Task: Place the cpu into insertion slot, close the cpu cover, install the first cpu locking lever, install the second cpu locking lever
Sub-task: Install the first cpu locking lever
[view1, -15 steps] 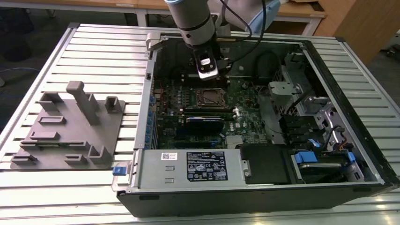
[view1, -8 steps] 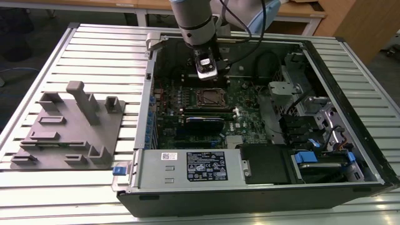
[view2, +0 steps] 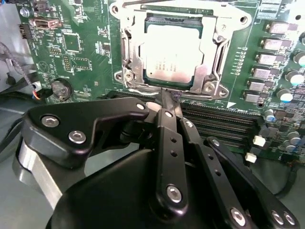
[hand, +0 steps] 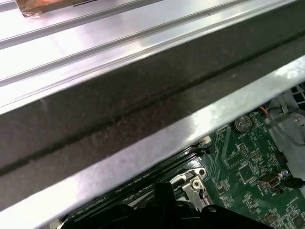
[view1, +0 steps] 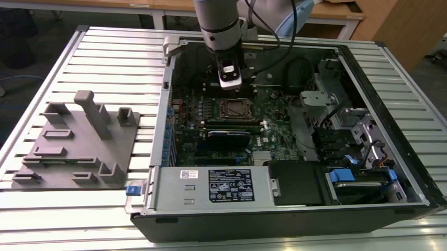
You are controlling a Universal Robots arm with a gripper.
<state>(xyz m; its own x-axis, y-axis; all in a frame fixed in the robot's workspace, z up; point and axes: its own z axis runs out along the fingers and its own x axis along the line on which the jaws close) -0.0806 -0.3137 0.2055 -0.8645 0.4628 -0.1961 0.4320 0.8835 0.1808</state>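
In the exterior view an open computer case [view1: 279, 226] lies on the slatted table [view1: 104, 52], with a grey fixture [view1: 77, 146] beside it towards the exterior view's left. The arm reaches down into the case, and the gripper [view1: 233, 84] hangs just above the insertion slot [view1: 236, 109] on the green board.

In the second wrist view the cpu [view2: 172, 53] sits flat in the slot. The cpu cover [view2: 213, 47] lies down over it, its frame round the chip's edges. The fingers [view2: 166, 119] are pressed together with nothing visible between them. Their tips are at the socket edge that faces the long black memory slots [view2: 224, 125]. I cannot tell whether they touch a locking lever.

In the first wrist view the case wall [hand: 119, 109] runs across, and a corner of the socket's metal rim [hand: 193, 183] shows beside the gripper's dark body.

I judge the work to be at the lever stage. To do it well, the narrow tips should bear on the thin lever alone, follow its swing, and stay off the cover, the board and the memory slots.
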